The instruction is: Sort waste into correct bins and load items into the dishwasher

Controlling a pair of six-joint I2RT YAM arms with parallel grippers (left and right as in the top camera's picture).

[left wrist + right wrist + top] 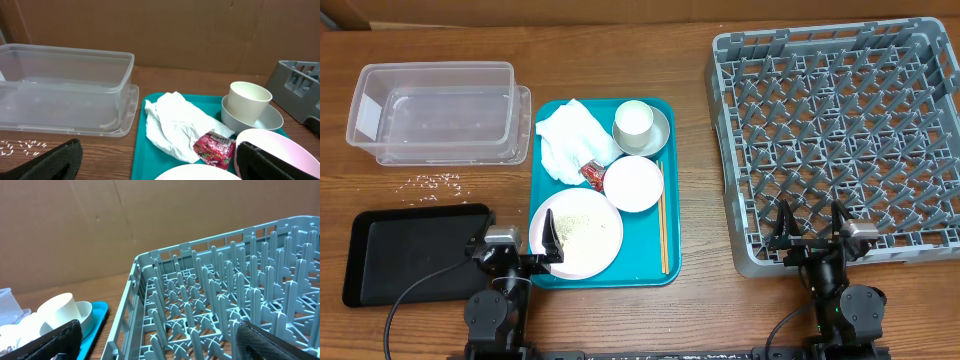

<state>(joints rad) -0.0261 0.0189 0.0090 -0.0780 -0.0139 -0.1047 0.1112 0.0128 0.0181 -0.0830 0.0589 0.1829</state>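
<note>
Waste and dishes share the teal serving tray (650,275) at mid-table as I wait with both arms at the near edge. My left gripper (517,240) has its jaws spread wide and empty, one finger above the left edge of the pale pink plate (605,245). My right gripper (810,228) is equally wide and empty at the near wall of the grey dish rack (720,60). A crumpled white napkin (570,140) lies at the tray's far left, with the red wrapper (592,174) tucked against it and beside the pink bowl (634,183). Some rice scraps (575,228) sit on the plate, and more grains (438,181) are loose on the wood between the clear tub (380,85) and the black tray (410,255). A cream cup (633,120) stands inside the grey-green bowl (660,135), and chopsticks (663,230) lie along the tray's right side. Nothing appears sorted or loaded yet. By my reckoning the waste should go first: reach the left arm over the plate, come down on the napkin's highest fold, pinch only paper, and lift clear of the cup before swinging to a bin. The wrapper, wedged between napkin and bowl, would then want a narrow, steep pinch.
</note>
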